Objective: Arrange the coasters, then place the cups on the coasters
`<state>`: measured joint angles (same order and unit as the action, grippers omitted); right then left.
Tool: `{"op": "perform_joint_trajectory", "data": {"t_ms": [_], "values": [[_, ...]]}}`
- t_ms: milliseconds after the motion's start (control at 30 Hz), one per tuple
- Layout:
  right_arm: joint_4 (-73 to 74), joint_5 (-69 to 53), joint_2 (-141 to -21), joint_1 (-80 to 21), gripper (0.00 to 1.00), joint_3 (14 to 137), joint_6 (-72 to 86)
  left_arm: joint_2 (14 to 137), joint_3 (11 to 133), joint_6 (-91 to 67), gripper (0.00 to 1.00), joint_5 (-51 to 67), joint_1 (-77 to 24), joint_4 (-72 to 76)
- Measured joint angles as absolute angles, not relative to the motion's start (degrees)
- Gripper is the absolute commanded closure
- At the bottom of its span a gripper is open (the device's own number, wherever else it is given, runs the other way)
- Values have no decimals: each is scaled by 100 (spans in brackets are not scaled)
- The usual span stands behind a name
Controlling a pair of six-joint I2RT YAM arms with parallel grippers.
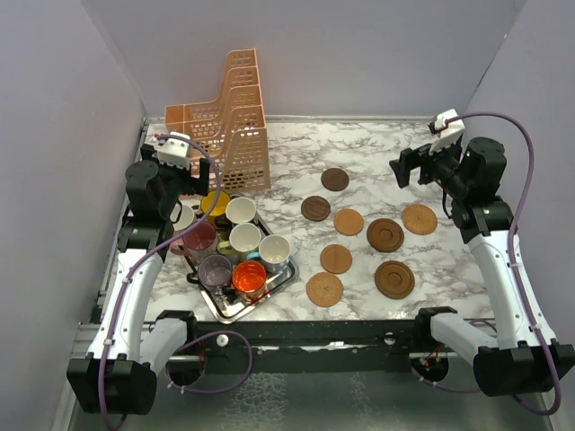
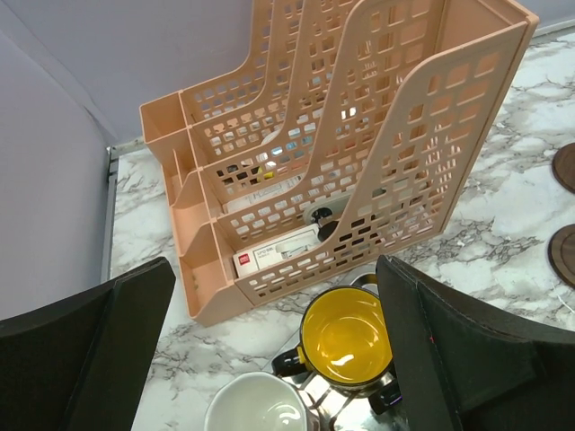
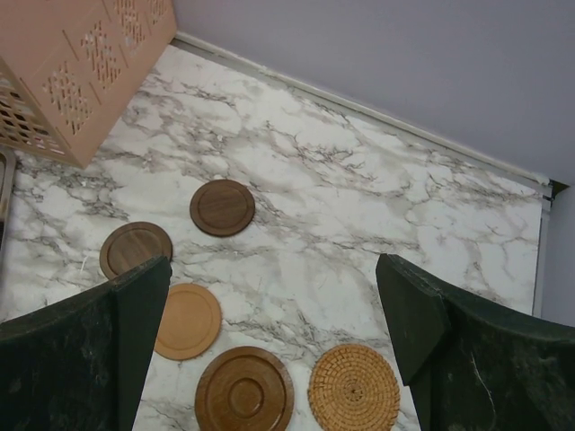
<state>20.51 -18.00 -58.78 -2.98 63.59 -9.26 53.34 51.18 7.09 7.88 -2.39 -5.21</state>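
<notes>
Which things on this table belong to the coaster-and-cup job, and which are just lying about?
For the job:
- eight wooden coasters, lying loose to the right of the tray
- the cups, all standing on the tray, none on a coaster yet

Just lying about:
- the silver tray itself
- the peach file rack at the back left, with some small items inside

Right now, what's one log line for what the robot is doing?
left gripper: open, near yellow mug | right gripper: open, near round wooden coasters | handled mugs: on silver rectangular tray | coasters: bare, spread on marble table
</notes>
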Motion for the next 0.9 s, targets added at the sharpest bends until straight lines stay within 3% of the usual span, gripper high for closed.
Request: {"op": "perform_joint_trajectory", "data": {"t_ms": [900], "values": [[2768, -1938, -6069, -298, 0, 6711, -1236, 5343, 5087, 1321, 1, 1369, -239, -840]]}}
